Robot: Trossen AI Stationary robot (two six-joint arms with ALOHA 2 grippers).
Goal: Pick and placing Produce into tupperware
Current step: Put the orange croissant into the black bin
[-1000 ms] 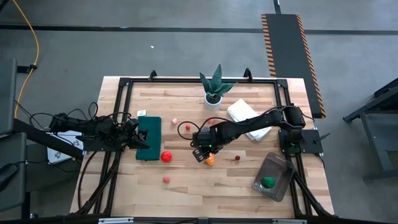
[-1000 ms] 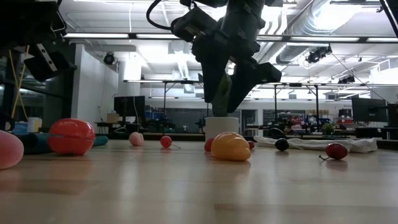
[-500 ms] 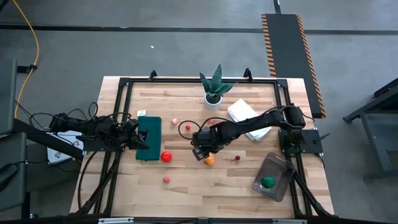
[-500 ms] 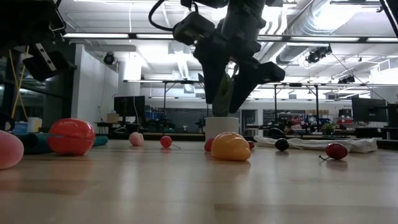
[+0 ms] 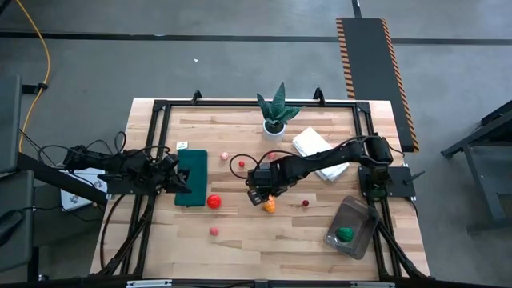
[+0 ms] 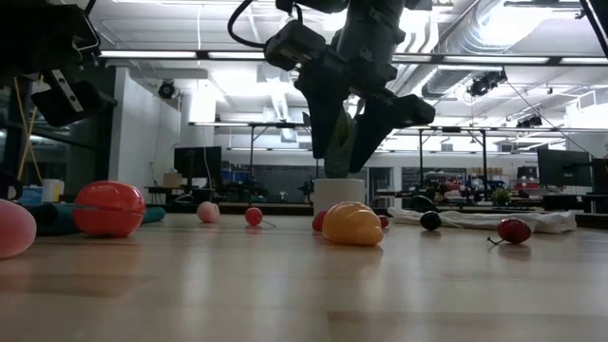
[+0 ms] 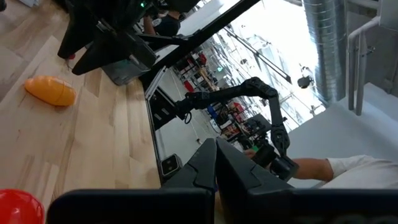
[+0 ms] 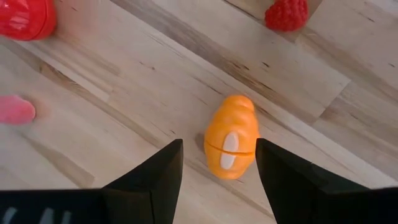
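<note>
We see the right gripper (image 5: pixel 262 200) hanging over the middle of the table (image 5: pixel 240 240), just above an orange fruit (image 5: pixel 270 206). In the right wrist view its two fingers (image 8: pixel 149 177) stand apart with nothing between them, and the orange fruit lies on the wood just ahead of the gap, untouched. The low view shows the same thing: the gripper is above the fruit with its fingers spread, clear of the tabletop.

The left gripper (image 5: pixel 182 181) rests at the left side of the table over a dark green mat (image 5: pixel 192 178); its fingers (image 7: pixel 214 168) are pressed together and hold nothing.

A large red fruit (image 5: pixel 214 202) lies just right of the mat, and a pink fruit (image 5: pixel 214 231) sits nearer the front edge. A small dark red fruit (image 5: pixel 305 203) lies to the right of the orange one, and a small red one (image 5: pixel 241 164) lies farther back.

The clear container (image 5: pixel 352 226) sits near the front right corner, well apart from the right gripper, with a green fruit (image 5: pixel 345 234) inside it. A potted plant (image 5: pixel 276 112) stands at the back, with a white cloth (image 5: pixel 308 144) to its right, partly under the right arm.
</note>
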